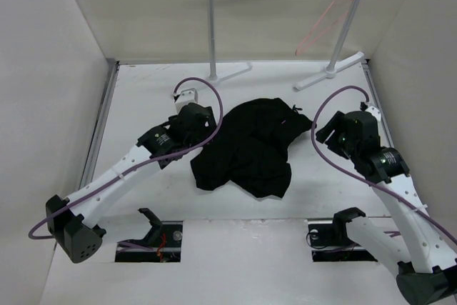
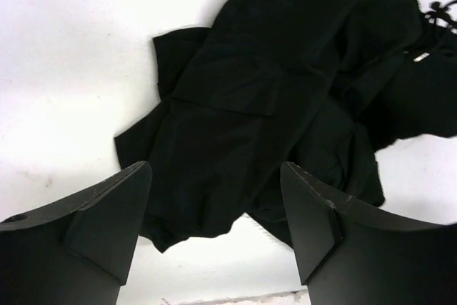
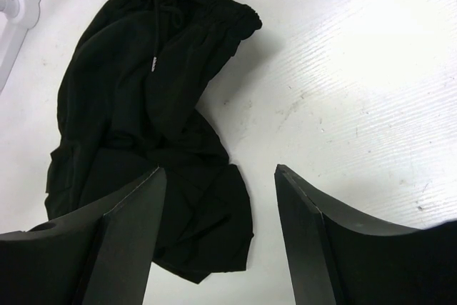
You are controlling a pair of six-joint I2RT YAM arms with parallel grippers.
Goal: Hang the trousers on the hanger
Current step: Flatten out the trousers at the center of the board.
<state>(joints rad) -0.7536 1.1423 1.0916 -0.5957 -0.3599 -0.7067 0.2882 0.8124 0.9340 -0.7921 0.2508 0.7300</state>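
Fingers first: left gripper (image 2: 214, 176) jaws spread wide, nothing between them, poised over the left side of the trousers (image 1: 250, 149). Right gripper (image 3: 219, 173) same, spread + empty, over bare table (image 1: 143, 91) just beside the waistband (image 3: 221, 16) end. Trousers = 1 crumpled heap mid-table, between the 2 arms, legs folded over each other. Hanger (image 1: 318, 26) hangs on the rail (image 1: 211, 26) at far right, well apart from the heap. No grasp yet, so task looks unstarted imo.

Risks from here:
- cloth bunched in layers -> pinch prob catches several folds or only 1 leg, rest drags + hangs uneven.
- black on black, hard to tell waistband from hem in the left wrist view -> wrong grab pt.
- wire hanger looks light + free-swinging -> a shove w/ cloth could spin it or knock it off the rail.
- rail post sits close to the hanger -> cloth or right arm may snag.
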